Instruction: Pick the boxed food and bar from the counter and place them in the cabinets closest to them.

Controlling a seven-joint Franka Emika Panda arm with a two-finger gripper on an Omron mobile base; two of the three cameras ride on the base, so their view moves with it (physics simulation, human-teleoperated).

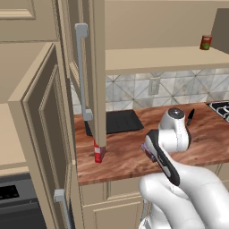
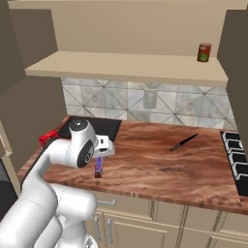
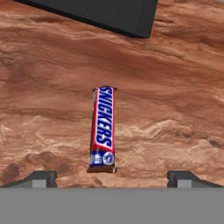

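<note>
End effector (image 3: 112, 178) wide open directly above the bar (image 3: 103, 129) on the counter (image 3: 175, 109)

You are looking at a rendered kitchen: a reddish-brown wood-grain surface (image 2: 160, 164) over beige drawers, beige panelled cabinets (image 1: 42, 116) with grey bar handles, a tiled backsplash (image 2: 111, 104) with a wall outlet (image 2: 149, 100), a stove burner (image 2: 237, 150) at the right edge, and a knife (image 2: 183, 142) lying out.
</note>
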